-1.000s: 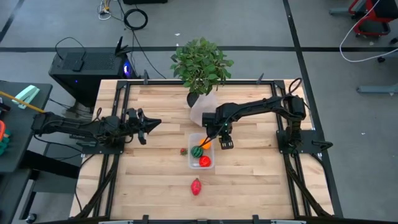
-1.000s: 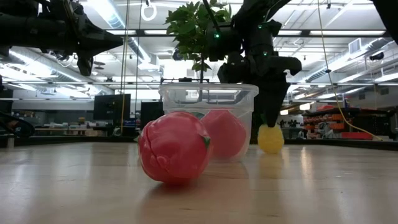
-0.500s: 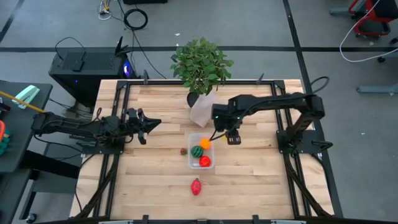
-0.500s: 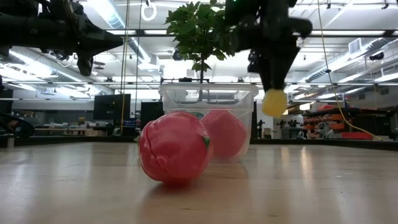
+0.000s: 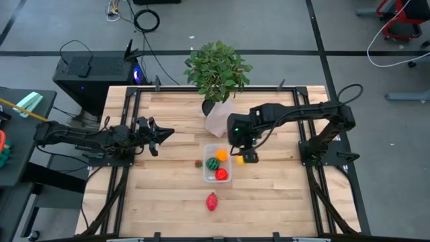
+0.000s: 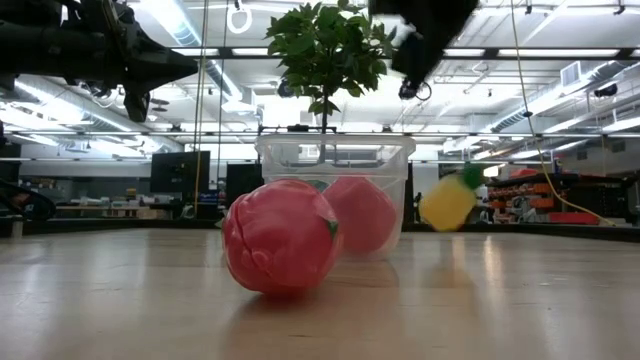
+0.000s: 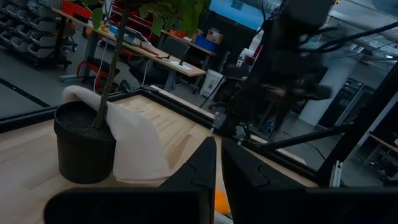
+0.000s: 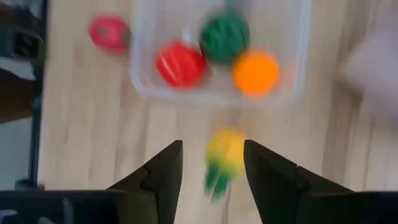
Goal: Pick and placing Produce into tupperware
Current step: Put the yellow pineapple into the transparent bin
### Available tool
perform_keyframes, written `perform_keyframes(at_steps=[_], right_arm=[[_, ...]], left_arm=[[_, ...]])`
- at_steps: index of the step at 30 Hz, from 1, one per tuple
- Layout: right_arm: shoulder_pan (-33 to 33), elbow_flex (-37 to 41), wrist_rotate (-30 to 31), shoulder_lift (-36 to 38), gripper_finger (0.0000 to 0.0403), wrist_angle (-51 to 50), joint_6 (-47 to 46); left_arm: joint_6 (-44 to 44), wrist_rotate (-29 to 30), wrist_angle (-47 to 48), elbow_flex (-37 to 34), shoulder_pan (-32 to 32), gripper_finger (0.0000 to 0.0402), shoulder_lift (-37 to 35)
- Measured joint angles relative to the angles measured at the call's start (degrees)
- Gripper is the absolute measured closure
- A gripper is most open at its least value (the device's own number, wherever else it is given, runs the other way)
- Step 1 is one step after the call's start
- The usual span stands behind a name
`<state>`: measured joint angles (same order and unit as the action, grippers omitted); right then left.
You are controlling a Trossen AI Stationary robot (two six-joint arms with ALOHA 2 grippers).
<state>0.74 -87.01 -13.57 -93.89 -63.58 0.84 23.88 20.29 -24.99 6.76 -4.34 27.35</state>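
The tupperware (image 5: 217,165), a clear tub, stands mid-table and holds an orange (image 5: 221,155), a striped green (image 5: 213,163) and a red piece (image 5: 221,175) of produce. A yellow piece with a green end (image 6: 448,200) is tilted in the air beside the tub's right wall, below my right gripper (image 8: 212,144) and apart from its open fingers. A small red piece (image 5: 199,163) lies left of the tub. A pinkish-red one (image 5: 212,201) lies nearer the front edge. My left gripper (image 5: 164,133) waits shut at the table's left.
A leafy potted plant (image 5: 216,70) in a black pot with a pale cloth beside it stands at the far edge, just behind the tub and my right arm. Black frame rails (image 5: 134,168) run along the table's sides. Bare wood lies right of the tub and along the front.
My right gripper has risen from the table beside the tub, carrying the yellow piece up with it. The piece has since come out of the fingers and now hangs lower, tilted, while the gripper has kept climbing.
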Motion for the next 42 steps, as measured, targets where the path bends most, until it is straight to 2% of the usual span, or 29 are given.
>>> perform_keyframes(at_steps=[2, 5, 10, 19, 32, 37, 42], right_arm=[[1.17, -4.07, 0.80, -2.50, 0.0231, 0.10, 1.46], [1.04, -8.32, 3.16, -5.74, 0.0235, -5.24, 5.85], [-1.98, -7.19, 2.78, -6.68, 0.0234, -7.71, 6.36], [-2.51, 3.77, 2.45, -2.13, 0.0223, -5.16, 2.76], [-3.19, 23.39, 3.03, 12.91, 0.0219, 6.12, -7.38], [-4.64, 27.84, 3.02, 13.96, 0.0212, 8.14, -9.86], [-4.84, 29.05, 2.33, 12.13, 0.0168, 11.32, -13.37]], left_arm=[[0.00, -0.02, 0.00, 0.00, 0.00, 0.0370, -0.02], [0.00, 0.00, 0.00, 0.00, -0.01, 0.0375, -0.01], [0.00, -0.01, 0.00, 0.00, -0.01, 0.0382, -0.02], [0.00, 0.00, 0.00, 0.00, -0.02, 0.0375, 0.00], [0.00, 0.00, 0.02, 0.00, 0.00, 0.0380, 0.00], [0.00, 0.00, 0.02, 0.00, 0.00, 0.0383, 0.00], [0.00, 0.00, 0.01, 0.00, 0.00, 0.0375, 0.00]])
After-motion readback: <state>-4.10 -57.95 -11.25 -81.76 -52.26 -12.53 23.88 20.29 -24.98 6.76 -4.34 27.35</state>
